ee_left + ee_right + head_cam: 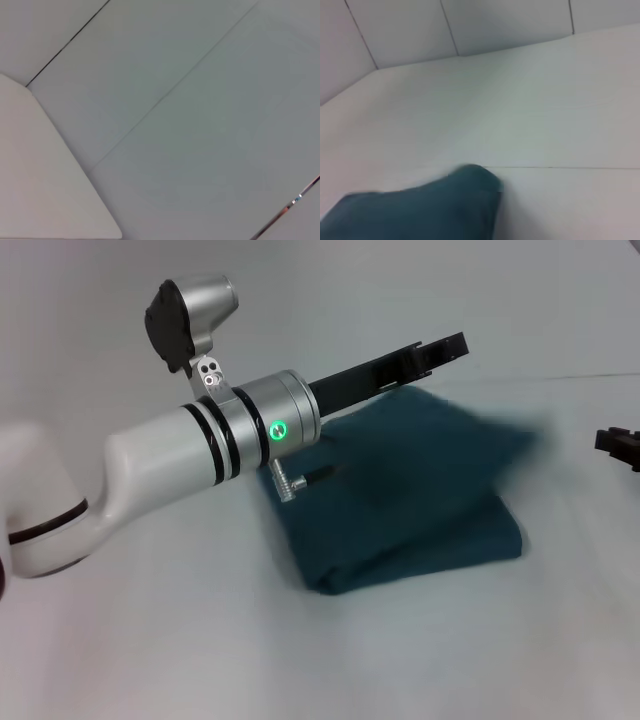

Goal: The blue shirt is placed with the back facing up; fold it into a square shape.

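Note:
The blue shirt (420,490) lies on the white table as a thick, roughly rectangular folded bundle at centre right of the head view. Its far right part looks blurred. My left arm reaches across from the left, and its gripper (442,348) hangs in the air just above the shirt's far edge; no cloth shows in it. My right gripper (618,446) is only a dark tip at the right edge, apart from the shirt. One rounded corner of the blue shirt (425,210) shows in the right wrist view. The left wrist view holds no shirt.
The white table (300,660) spreads all around the shirt, with a wall behind it. Panel seams of the wall (165,95) and a pale flat surface (45,185) fill the left wrist view. A table seam (570,168) runs past the shirt corner.

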